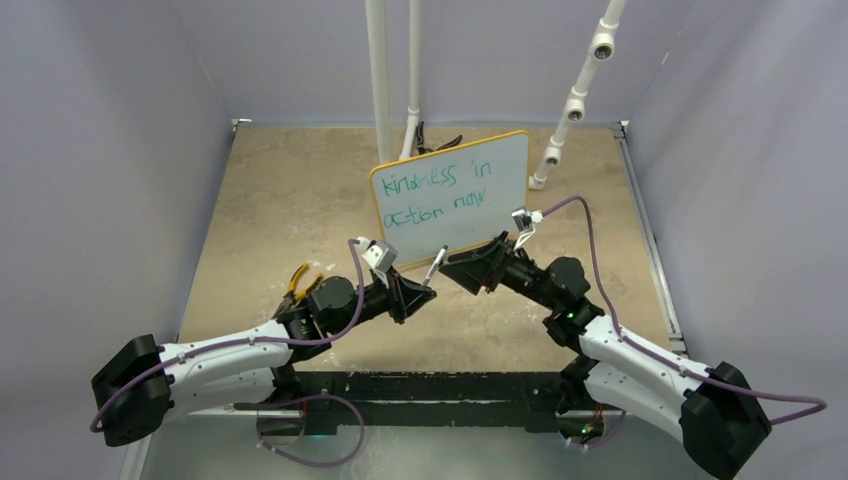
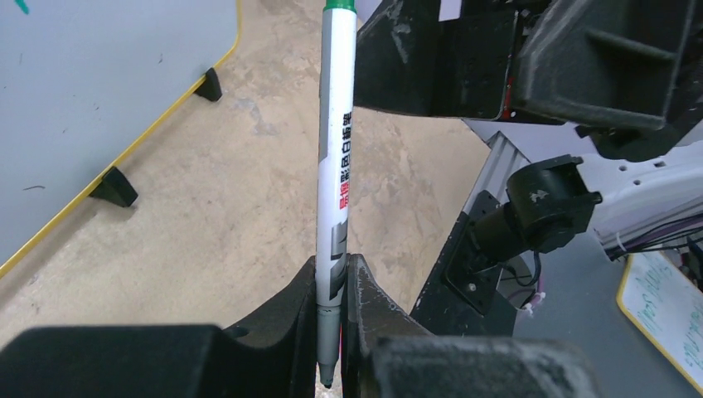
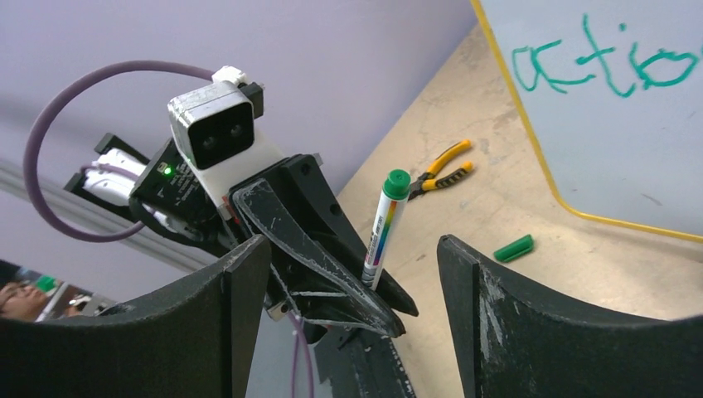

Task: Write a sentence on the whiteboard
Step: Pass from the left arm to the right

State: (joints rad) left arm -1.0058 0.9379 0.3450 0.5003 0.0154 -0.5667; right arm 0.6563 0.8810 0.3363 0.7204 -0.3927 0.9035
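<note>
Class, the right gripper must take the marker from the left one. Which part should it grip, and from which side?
Probably the bare upper barrel of the marker, under its green end: the left gripper clamps the lower part. The right gripper, open, faces it, so come straight in, fingers either side.

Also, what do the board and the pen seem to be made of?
The board has a smooth white face, probably coated, and a yellow frame that looks like plastic. The pen seems plastic: smooth white barrel, printed label, green end.
</note>
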